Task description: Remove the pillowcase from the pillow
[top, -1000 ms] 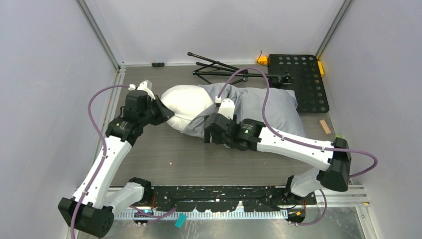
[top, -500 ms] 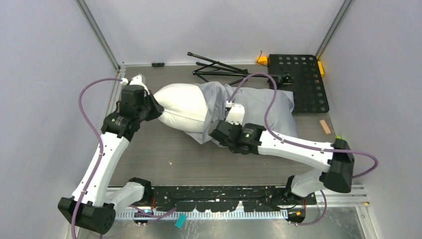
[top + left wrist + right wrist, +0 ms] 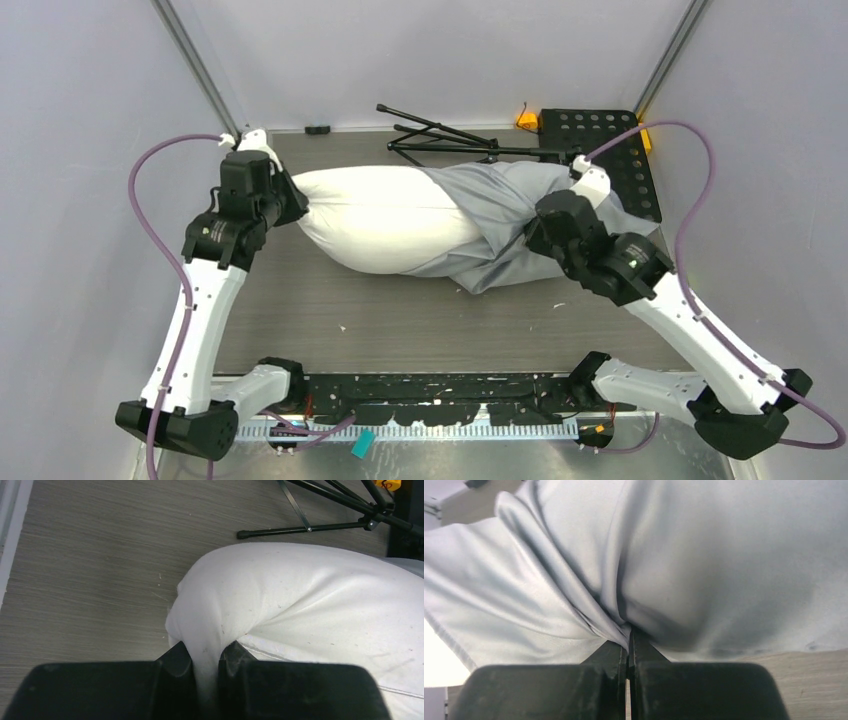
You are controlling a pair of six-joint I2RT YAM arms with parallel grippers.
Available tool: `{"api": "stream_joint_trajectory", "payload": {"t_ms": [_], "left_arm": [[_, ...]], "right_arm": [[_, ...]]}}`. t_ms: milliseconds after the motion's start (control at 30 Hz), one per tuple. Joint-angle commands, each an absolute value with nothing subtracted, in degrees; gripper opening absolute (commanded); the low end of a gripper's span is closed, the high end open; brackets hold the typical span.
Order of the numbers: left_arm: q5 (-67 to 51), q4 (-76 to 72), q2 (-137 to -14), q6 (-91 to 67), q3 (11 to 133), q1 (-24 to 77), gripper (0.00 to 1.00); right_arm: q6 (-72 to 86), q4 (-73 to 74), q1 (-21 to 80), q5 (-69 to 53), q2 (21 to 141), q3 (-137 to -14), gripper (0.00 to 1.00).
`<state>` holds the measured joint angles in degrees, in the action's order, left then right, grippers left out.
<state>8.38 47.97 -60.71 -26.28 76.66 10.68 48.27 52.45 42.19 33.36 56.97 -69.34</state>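
Observation:
The white pillow [image 3: 385, 215] is held up over the middle of the table, its left half bare. The blue-grey pillowcase [image 3: 492, 220] still covers its right half, bunched and pulled taut toward the right. My left gripper [image 3: 293, 207] is shut on the pillow's left end; in the left wrist view white stuffing [image 3: 280, 595] is pinched between the black fingers [image 3: 175, 662]. My right gripper [image 3: 533, 228] is shut on a fold of the pillowcase [image 3: 704, 560], with grey cloth squeezed at the fingertips [image 3: 616, 652].
A folded black tripod [image 3: 440, 140] lies behind the pillow near the back wall. A black perforated plate [image 3: 615, 185] sits at the back right, partly under my right arm. Grey walls enclose the table on three sides.
My right gripper closed on the pillowcase and pulled right, dragging the grey cloth off the pillow. My left gripper drew the pillow's end to the left and back, stretching the pillow out.

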Motion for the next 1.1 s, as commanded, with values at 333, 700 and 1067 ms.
{"api": "stream_joint_trajectory", "payload": {"t_ms": [333, 700, 1067], "left_arm": [[26.1, 57.0, -69.0, -15.3, 88.3, 6.0, 0.00], [16.3, 64.3, -83.9, -14.8, 92.2, 6.7, 0.00], [19.9, 56.8, -73.2, -17.5, 89.4, 11.6, 0.96]], "right_arm": [[30.5, 62.9, 39.0, 20.9, 68.0, -96.4, 0.00], [32.7, 50.5, 32.7, 12.1, 82.1, -93.2, 0.00], [31.2, 43.7, 31.4, 23.7, 89.3, -92.7, 0.01]]}}
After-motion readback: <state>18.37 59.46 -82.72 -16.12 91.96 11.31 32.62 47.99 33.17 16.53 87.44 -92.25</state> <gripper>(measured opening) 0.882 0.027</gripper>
